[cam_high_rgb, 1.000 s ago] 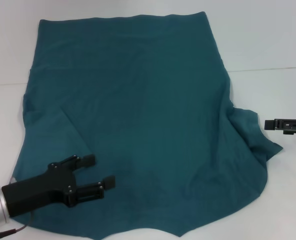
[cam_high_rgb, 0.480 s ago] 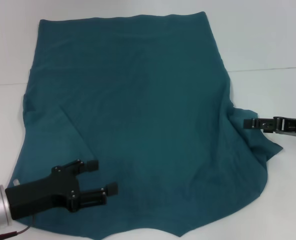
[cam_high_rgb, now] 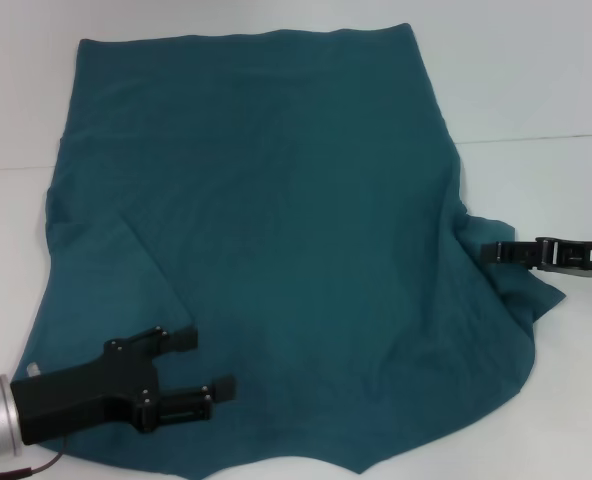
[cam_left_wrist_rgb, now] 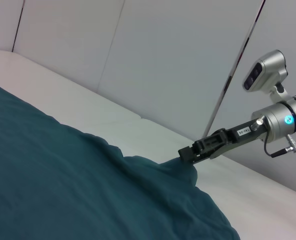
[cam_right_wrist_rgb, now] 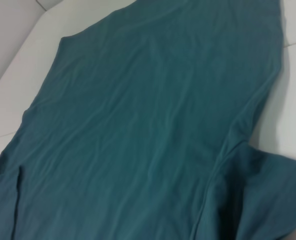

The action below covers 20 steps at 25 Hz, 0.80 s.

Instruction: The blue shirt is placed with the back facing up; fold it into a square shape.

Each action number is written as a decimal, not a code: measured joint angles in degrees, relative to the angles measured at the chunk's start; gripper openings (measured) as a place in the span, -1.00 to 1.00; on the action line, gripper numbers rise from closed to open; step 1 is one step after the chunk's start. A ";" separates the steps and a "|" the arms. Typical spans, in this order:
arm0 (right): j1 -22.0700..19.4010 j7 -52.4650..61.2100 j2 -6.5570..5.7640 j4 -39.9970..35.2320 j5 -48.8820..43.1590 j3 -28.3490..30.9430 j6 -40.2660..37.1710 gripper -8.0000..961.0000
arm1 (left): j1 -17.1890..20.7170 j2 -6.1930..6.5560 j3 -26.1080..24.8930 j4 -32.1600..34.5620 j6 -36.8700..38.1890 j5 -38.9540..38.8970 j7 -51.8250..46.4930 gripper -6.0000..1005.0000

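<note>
A: Head view first. Where's the blue shirt point(cam_high_rgb: 276, 230) and where are your arms?

B: Shirt's spread flat on the white table point(cam_high_rgb: 536, 80), filling most of the frame. Straight hem at 12, ragged neck/shoulder end at 6. One sleeve is folded in along the 9 edge; the other is bunched out at approx 4. Your left gripper point(cam_high_rgb: 204, 362) sits over the fabric at 7, jaws apart, nothing betw. them. Your right gripper point(cam_high_rgb: 493, 251) comes in from 3 and its tip is right at the bunched sleeve.

A: Right jaws closed on it?

B: Can't tell. Seen edge-on in head view, and in left wrist view the right gripper point(cam_left_wrist_rgb: 187, 153) just meets the raised cloth at the sleeve; touching, but a pinch isn't readable. Right wrist view shows only shirt point(cam_right_wrist_rgb: 148, 120) and table.

A: How will it handle?

B: My guess: light, soft, limp, no stiffness at all. It'll drape and drag rather than hold shape, so a grip in the middle will just tent it. There are wrinkles around the 4 sleeve, so it creases easily. Not fragile, prob. not slippery on the pads.

A: Where do you want me to take hold?

B: Edges and corners only. Pinch the sleeve at its outer edge on your right, and the shoulder corner near 7 on your left. Lift low and carry both sides evenly.
</note>
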 joint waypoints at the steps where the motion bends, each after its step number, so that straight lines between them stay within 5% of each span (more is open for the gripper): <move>1: 0.08 0.09 0.05 0.22 -0.01 -0.12 0.38 0.64 | 0.00 0.01 0.00 0.02 0.01 0.00 0.00 0.89; 4: 0.12 0.17 0.22 0.66 0.00 -0.06 1.86 0.55 | 0.00 0.03 0.00 0.05 0.03 0.00 0.00 0.89; 20: -0.78 -0.08 0.79 0.77 -0.01 0.13 2.69 -0.80 | 0.00 -0.02 0.00 0.33 0.16 -0.01 -0.12 0.89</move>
